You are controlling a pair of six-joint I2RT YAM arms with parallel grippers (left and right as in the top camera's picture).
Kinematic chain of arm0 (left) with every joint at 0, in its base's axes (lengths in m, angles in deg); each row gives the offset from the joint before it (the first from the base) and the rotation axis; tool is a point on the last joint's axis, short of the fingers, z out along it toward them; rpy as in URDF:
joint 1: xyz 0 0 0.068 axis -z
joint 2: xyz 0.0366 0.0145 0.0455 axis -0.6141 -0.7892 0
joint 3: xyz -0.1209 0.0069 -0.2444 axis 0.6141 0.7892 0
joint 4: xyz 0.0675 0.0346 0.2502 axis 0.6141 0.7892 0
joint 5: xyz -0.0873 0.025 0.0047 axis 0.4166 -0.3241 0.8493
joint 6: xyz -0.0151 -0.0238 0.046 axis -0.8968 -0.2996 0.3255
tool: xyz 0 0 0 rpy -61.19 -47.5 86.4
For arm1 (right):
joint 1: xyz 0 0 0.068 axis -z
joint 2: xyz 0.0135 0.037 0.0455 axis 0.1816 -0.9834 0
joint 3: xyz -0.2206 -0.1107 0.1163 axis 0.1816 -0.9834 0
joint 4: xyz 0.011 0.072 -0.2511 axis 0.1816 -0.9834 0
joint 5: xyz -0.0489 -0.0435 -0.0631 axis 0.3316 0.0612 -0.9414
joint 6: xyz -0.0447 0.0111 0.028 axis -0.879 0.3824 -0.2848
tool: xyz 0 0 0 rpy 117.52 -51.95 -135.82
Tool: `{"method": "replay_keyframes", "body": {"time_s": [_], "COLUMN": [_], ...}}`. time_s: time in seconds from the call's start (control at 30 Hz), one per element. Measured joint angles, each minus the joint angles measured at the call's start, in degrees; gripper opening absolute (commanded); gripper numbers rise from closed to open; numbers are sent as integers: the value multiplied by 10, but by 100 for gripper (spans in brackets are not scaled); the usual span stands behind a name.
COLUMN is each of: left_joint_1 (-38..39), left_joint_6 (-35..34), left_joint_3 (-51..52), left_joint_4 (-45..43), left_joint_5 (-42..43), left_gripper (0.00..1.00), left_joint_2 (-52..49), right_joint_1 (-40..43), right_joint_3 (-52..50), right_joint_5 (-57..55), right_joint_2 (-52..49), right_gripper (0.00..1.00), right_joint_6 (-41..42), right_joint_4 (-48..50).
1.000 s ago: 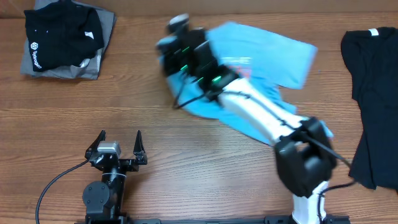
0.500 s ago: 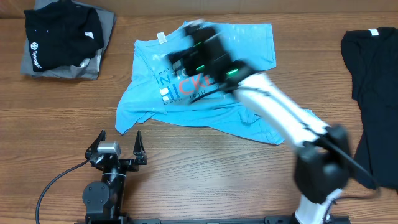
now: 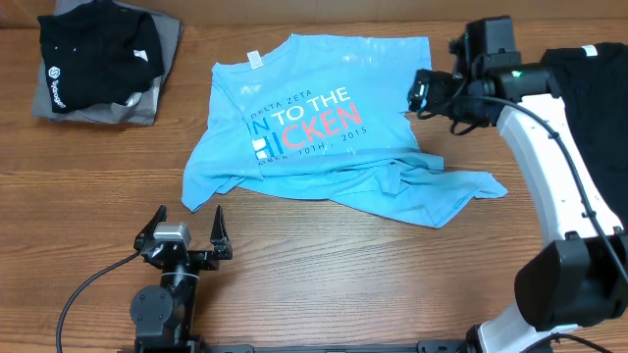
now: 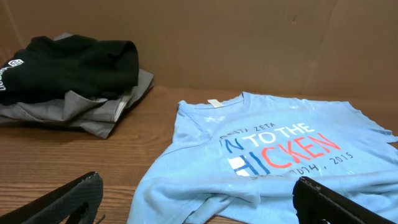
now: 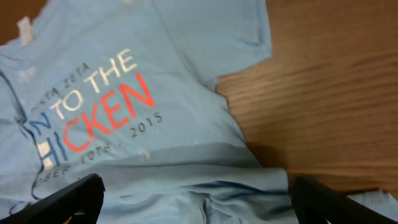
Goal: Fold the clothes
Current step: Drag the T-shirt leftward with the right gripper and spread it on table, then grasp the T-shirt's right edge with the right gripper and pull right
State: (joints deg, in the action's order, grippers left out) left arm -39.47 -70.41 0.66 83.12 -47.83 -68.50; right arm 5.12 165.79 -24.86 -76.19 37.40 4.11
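Left gripper [image 3: 189, 224] open, empty; blue shirt [image 3: 324, 127] just ahead, print up, collar pointing away, hem bunched nearest. Right gripper [image 3: 420, 93] open, empty, at its sleeve edge. Folded pile [image 3: 98, 64] ahead-left; black shirt [image 3: 603, 118] behind right gripper.

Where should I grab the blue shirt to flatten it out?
Pinch the bunched hem corner of the light blue T-shirt, coming in from the right with the open right gripper: that flap lies crumpled at the cloth's edge.

Both jaws wide, right arm [image 3: 549, 147] outstretched
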Motion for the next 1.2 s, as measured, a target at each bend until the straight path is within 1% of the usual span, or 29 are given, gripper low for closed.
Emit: {"method": "replay_keyframes", "body": {"time_s": [0.23,0.27,0.4,0.63,0.7,0.8,0.87,0.97,1.2], "left_joint_1": [0,0,0,0,0,0,0,0,0], "left_joint_6": [0,0,1,2,2,2,2,2,2], "left_joint_3": [0,0,0,0,0,0,0,0,0], "left_joint_4": [0,0,0,2,2,2,2,3,3], "left_joint_5": [0,0,-1,-12,-13,-14,-14,-17,-20], "left_gripper": [100,100,100,100,100,100,100,100,100], "left_joint_2": [0,0,0,0,0,0,0,0,0], "right_joint_1": [1,-1,-11,-24,-28,-36,-42,-52,-59], "right_joint_3": [-29,-37,-80,-189,-204,-218,-220,-227,-239], "right_joint_5": [47,54,69,138,154,167,174,162,63], "right_joint_2": [-13,-13,-13,-14,-14,-14,-14,-14,-14], "right_gripper": [99,98,80,77,76,71,73,73,73], "right_joint_6": [0,0,2,2,2,3,3,6,27], "right_joint_4": [-12,-18,-24,26,43,79,93,108,101]}}
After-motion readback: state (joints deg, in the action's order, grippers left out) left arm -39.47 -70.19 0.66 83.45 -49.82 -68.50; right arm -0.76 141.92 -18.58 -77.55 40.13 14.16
